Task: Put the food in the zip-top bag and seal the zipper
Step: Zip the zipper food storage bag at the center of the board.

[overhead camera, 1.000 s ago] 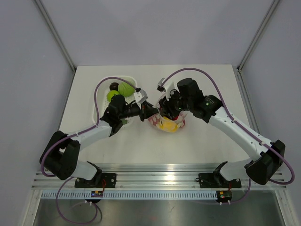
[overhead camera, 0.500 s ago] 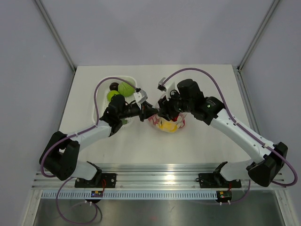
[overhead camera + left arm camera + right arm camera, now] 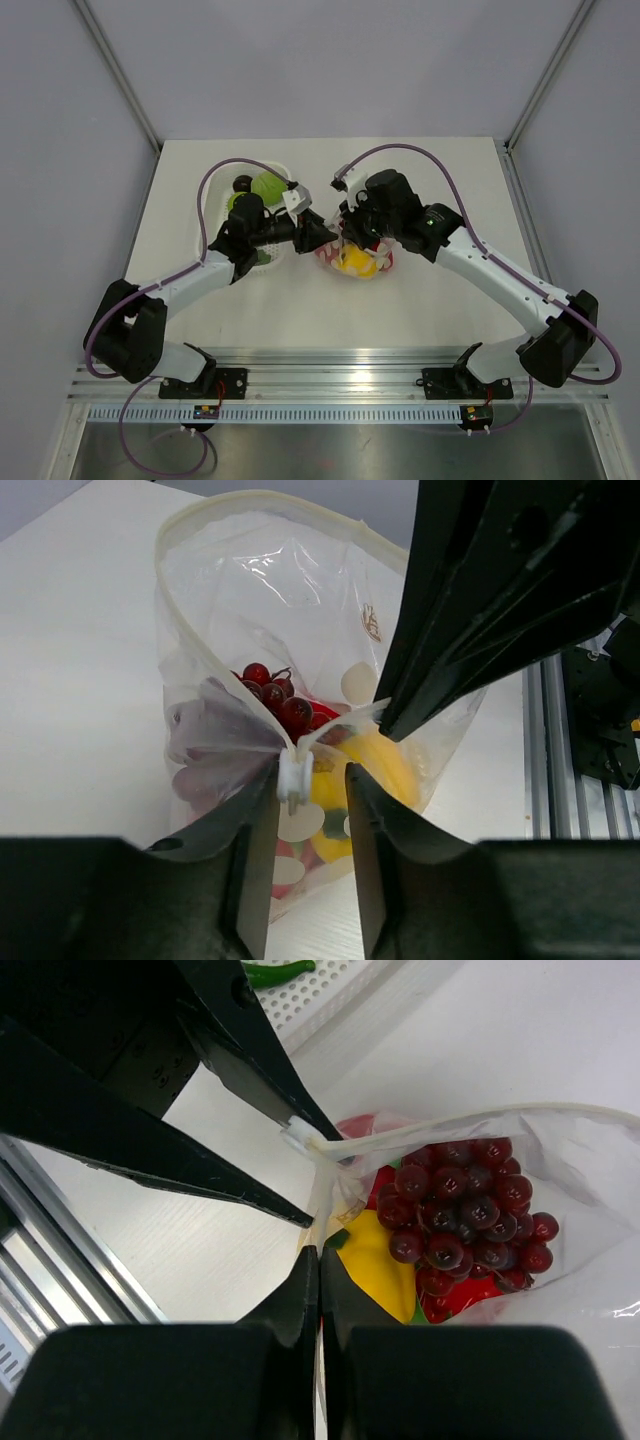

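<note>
Right gripper (image 3: 319,1255) clenched on clear crinkly zip-top bag (image 3: 290,580); we see left gripper (image 3: 310,770) spread, straddling white zipper slider (image 3: 292,778).

Overhead camera looks down on the counter (image 3: 330,320); both wrist cameras closely face the zip-top bag (image 3: 300,610) from opposite sides.

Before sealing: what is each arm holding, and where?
Right gripper pinches the transparent crinkly zip-top bag by its pale zipper strip. Left gripper: jaws straddle the white slider tab, gap showing; no firm hold visible.
</note>
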`<move>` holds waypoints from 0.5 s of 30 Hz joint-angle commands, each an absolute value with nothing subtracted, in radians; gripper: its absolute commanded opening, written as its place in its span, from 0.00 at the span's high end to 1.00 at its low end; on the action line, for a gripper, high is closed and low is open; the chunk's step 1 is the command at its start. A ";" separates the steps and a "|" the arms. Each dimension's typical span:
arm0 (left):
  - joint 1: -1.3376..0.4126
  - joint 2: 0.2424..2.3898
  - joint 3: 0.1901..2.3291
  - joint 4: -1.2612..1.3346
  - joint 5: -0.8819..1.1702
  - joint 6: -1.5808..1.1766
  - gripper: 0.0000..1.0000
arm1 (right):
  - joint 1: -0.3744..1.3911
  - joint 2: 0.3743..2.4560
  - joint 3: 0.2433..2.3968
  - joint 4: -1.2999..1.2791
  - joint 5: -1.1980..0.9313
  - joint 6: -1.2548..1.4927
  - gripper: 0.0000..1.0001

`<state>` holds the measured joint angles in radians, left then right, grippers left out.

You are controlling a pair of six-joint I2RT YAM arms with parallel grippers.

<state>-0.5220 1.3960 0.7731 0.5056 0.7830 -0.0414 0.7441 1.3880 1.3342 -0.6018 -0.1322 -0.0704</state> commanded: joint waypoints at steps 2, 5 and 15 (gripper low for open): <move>-0.500 1.375 0.815 0.502 0.857 -0.025 0.57 | 0.752 1.348 1.342 -0.496 -0.080 -0.048 1.00; -0.494 1.368 0.792 0.526 0.865 -0.035 0.53 | 0.753 1.370 1.364 -0.489 -0.093 -0.048 1.00; -0.446 1.410 0.693 0.866 0.908 -0.182 0.53 | 0.753 1.364 1.353 -0.486 -0.121 -0.040 1.00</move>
<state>-0.4583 1.3964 0.7036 0.6552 0.8688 -0.1223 0.7441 1.3861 1.3346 -0.5568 -0.1162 -0.0490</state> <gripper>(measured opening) 0.460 0.011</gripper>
